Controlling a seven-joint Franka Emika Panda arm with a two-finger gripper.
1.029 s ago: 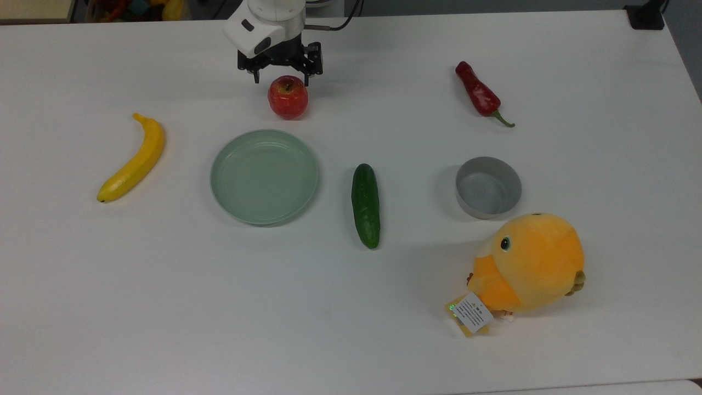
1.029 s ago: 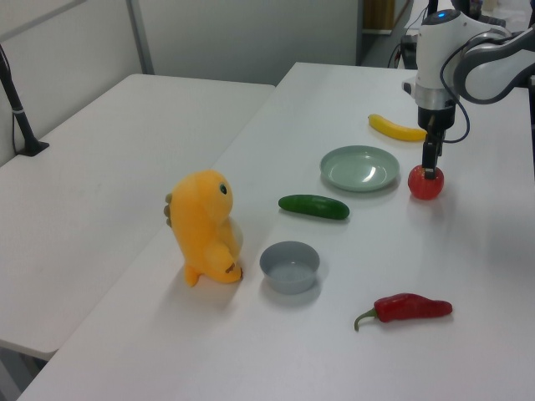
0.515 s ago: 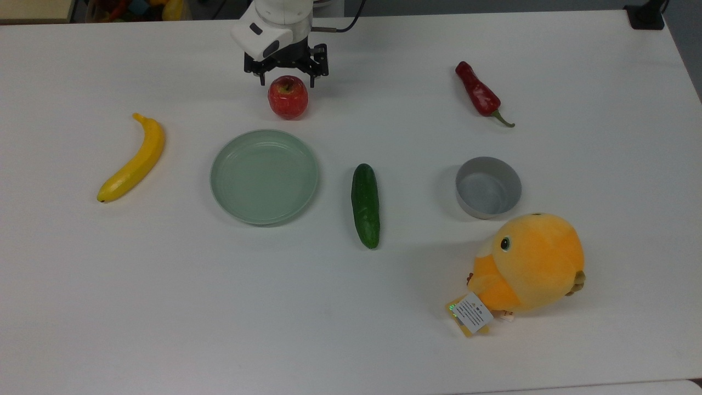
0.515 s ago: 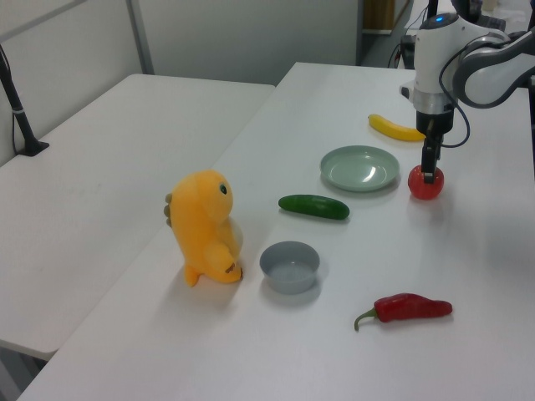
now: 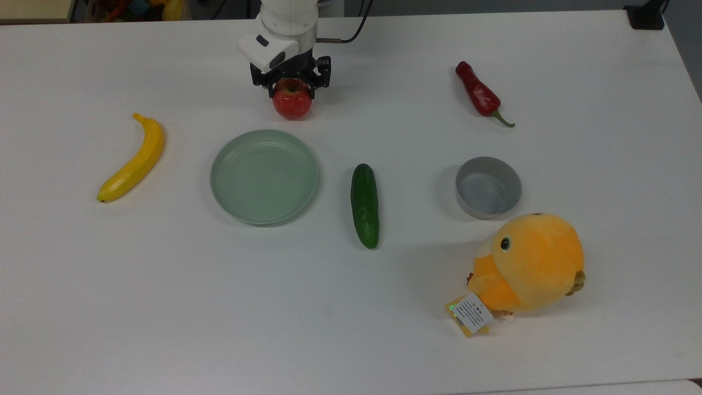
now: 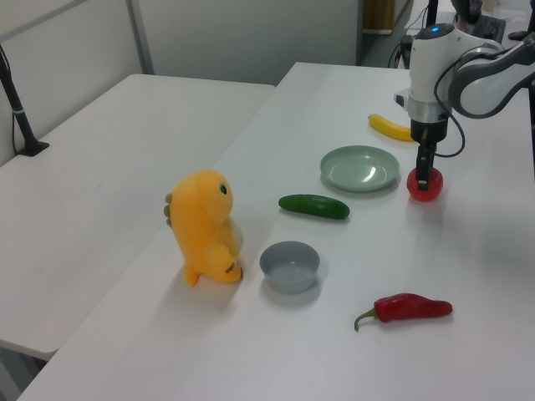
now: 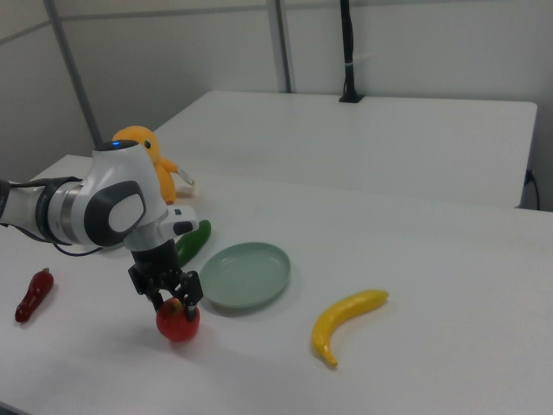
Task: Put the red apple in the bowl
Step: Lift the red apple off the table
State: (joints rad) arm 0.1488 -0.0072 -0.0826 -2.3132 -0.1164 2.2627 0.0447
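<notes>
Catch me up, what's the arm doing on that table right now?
The Franka arm's two-finger gripper has its fingers on either side of the round glossy red apple, which looks to be resting on the white table beside the shallow pale green plate. The small round grey bowl sits empty, between the dark green cucumber and the orange plush toy. No lift is evident yet.

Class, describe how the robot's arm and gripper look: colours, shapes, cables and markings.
The arm is made of rounded glossy white shells with grey joint sections and a small blue light on top. A thin black cable loops beside its wrist. The gripper is a black block with two short black fingers.
</notes>
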